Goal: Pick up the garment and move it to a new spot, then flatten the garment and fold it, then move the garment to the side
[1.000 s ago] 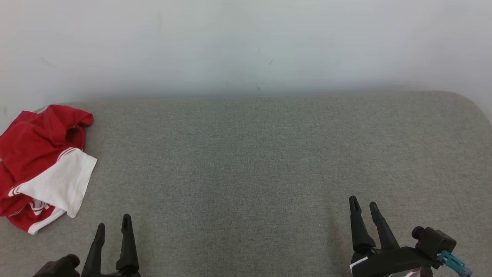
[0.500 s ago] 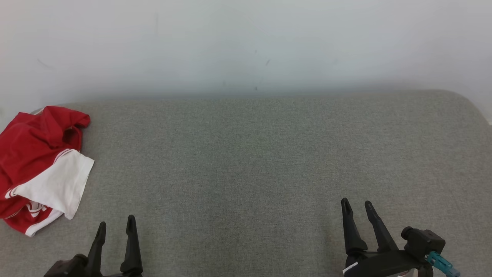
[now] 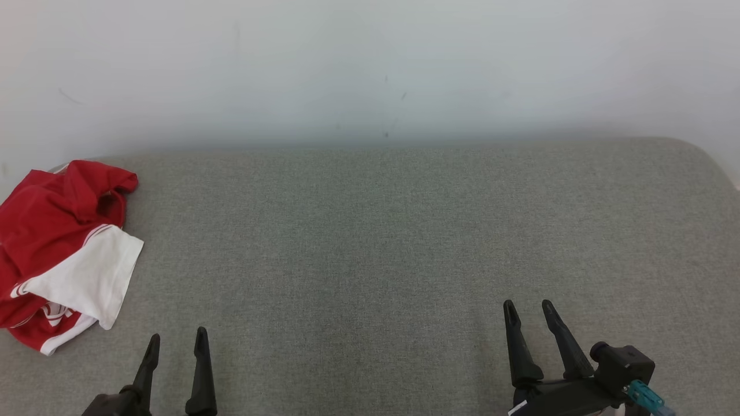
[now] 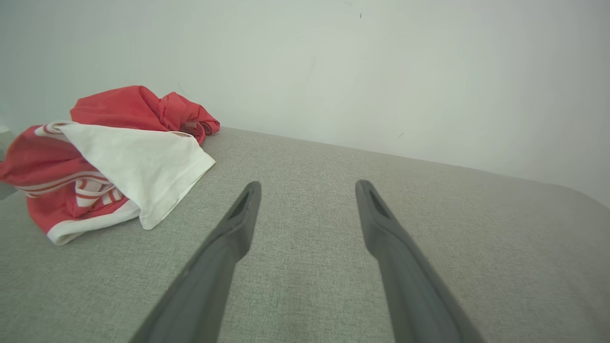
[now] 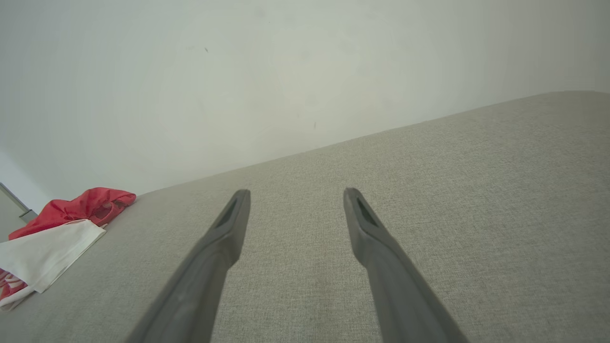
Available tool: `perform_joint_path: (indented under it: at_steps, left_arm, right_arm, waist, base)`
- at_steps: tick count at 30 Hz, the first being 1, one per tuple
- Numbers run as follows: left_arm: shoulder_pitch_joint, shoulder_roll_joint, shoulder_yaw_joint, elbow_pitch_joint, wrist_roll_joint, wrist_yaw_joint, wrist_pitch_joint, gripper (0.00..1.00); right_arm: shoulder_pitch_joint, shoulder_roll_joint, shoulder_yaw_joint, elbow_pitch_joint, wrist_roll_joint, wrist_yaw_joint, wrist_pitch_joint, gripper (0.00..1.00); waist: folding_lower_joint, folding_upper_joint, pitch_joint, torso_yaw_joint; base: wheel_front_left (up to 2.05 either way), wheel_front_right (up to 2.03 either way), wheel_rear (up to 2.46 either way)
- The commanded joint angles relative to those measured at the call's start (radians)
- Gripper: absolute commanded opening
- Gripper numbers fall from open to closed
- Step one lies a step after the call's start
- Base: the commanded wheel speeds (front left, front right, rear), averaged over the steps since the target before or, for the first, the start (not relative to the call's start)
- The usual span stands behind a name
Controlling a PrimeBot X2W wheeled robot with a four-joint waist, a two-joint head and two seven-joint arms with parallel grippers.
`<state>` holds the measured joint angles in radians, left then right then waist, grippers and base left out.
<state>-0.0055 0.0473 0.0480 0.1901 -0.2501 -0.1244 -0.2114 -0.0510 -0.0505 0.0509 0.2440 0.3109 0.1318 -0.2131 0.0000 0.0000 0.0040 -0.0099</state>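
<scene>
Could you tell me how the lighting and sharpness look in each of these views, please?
Head view: soft, even light, no glare, hardly any shadow by the garment. Left wrist view: garment sharp, grey cushion weave crisp. Right wrist view: horizon tilted, wall evenly lit.

We see red, white and grey.
The garment [image 3: 46, 219] is red with a white panel and white stripe trim; the surface [image 3: 370, 242] is flecked grey, the left gripper [image 3: 178, 333] and right gripper [image 3: 527, 303] black.

Left end effector [image 3: 177, 334], right end effector [image 3: 527, 303] spread, seemingly hovering.
</scene>
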Motion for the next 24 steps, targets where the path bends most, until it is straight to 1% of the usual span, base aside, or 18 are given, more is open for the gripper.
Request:
perform_joint_path:
  at_steps: [1, 17, 24]
  left_arm:
    - [0.004, 0.005, 0.004, -0.003, 0.020, -0.005, -0.011, 1.00]
    - [0.015, 0.005, 0.020, 0.019, 0.138, -0.006, -0.041, 1.00]
    - [0.016, 0.005, 0.033, 0.028, 0.191, 0.006, -0.054, 1.00]
  right_arm:
    - [0.003, 0.000, 0.005, -0.002, -0.022, -0.002, -0.009, 1.00]
    - [0.014, 0.001, -0.015, 0.005, -0.135, -0.002, -0.039, 1.00]
    - [0.010, 0.001, -0.027, 0.015, -0.186, -0.002, -0.052, 1.00]
  waist:
    - [0.0000, 0.0000, 0.000, 0.000]
    - [0.0000, 0.0000, -0.009, 0.006]
    - [0.0000, 0.0000, -0.012, 0.006]
  base:
    - [0.00, 0.00, 0.00]
    - [0.00, 0.00, 0.00]
    - [0.00, 0.00, 0.00]
